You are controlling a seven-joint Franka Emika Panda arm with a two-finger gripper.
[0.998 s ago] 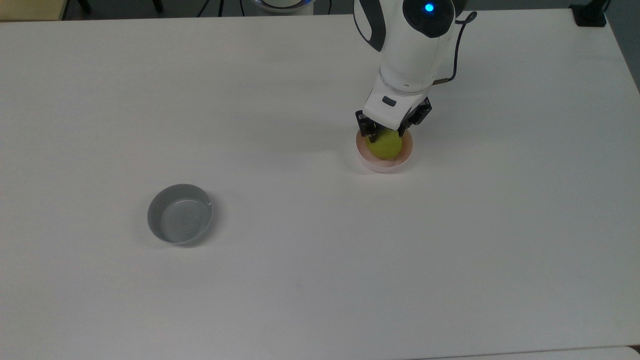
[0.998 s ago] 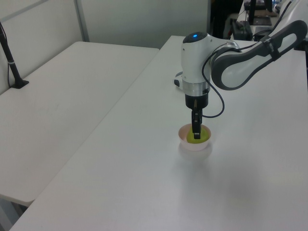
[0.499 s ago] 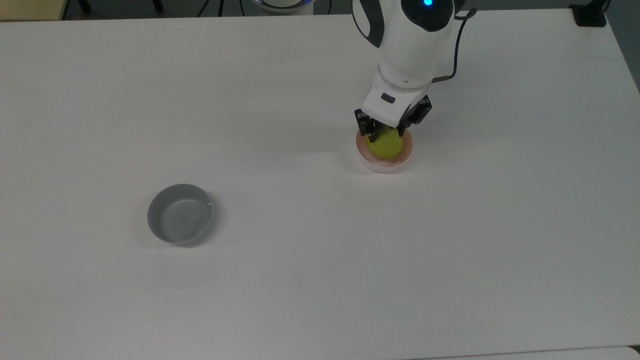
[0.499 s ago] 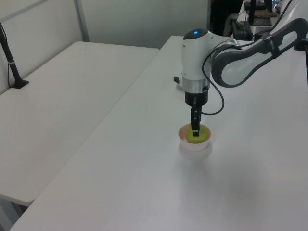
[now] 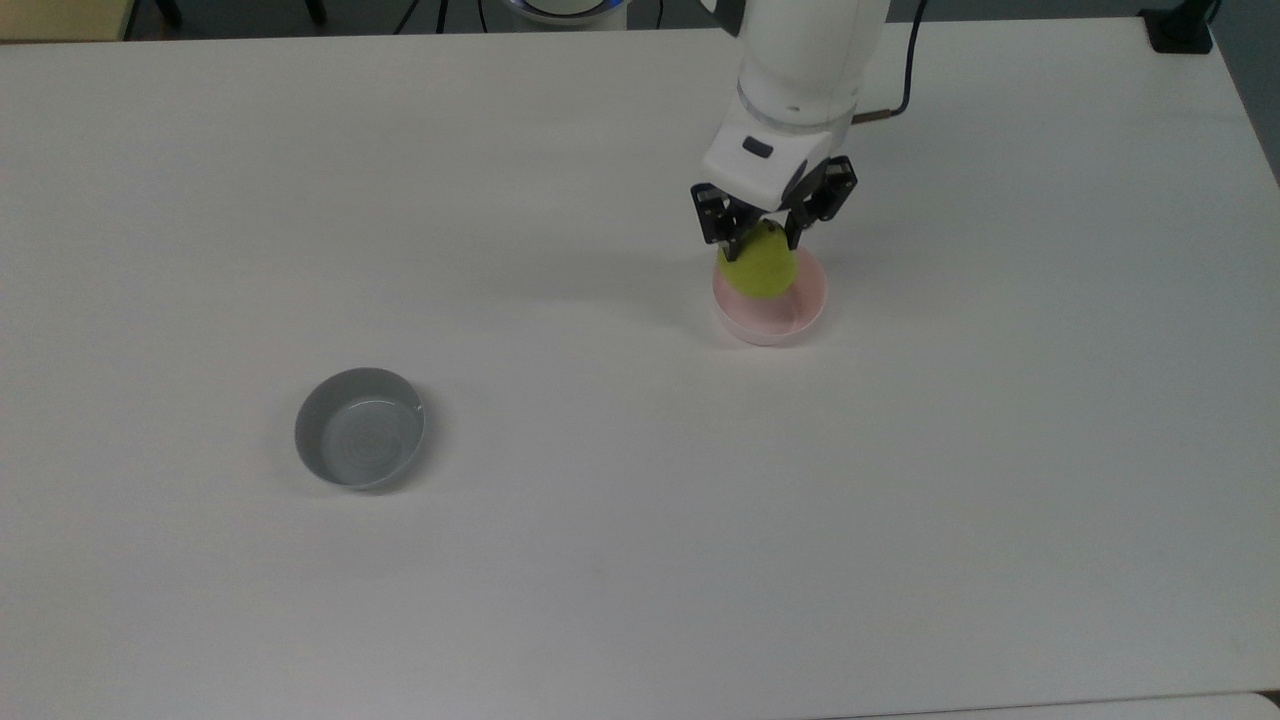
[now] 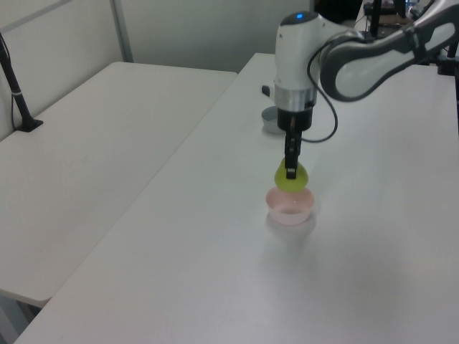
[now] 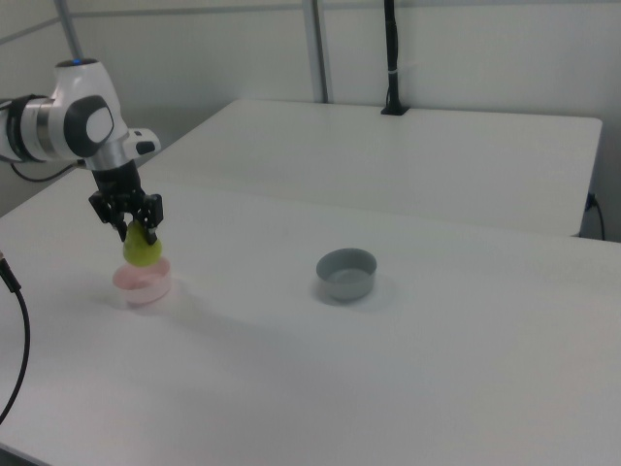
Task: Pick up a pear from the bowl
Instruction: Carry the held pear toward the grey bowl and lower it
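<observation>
Now the top view first: the gripper (image 5: 765,240) has come up from where it sat half a second ago, its black fingers (image 5: 722,228) clamped on either side of the pear (image 5: 758,265), and more of the pale pink bowl (image 5: 790,318) floor is showing beneath the fruit than before. A second ago the pear filled the bowl; now it overlaps only the bowl's upper-left part in the top view. The grey bowl (image 5: 359,428) sits well apart toward the top view's lower left, untouched on the white table (image 5: 640,560)

Over to the left view, and this is the clear one: the pear (image 6: 290,178) hangs off the gripper (image 6: 290,170) with a gap of air between it and the bowl (image 6: 290,208), which now sits bare. Earlier it was nestled right down inside

Right view agrees: the gripper (image 7: 129,225) holds the pear (image 7: 142,251) just above the bowl (image 7: 142,282), the grey bowl (image 7: 345,273) off toward the right view's middle

So the grip has held through the lift and the fruit is out; I'd judge the pick essentially made, with only a little more height wanted to clear the rim safely
</observation>
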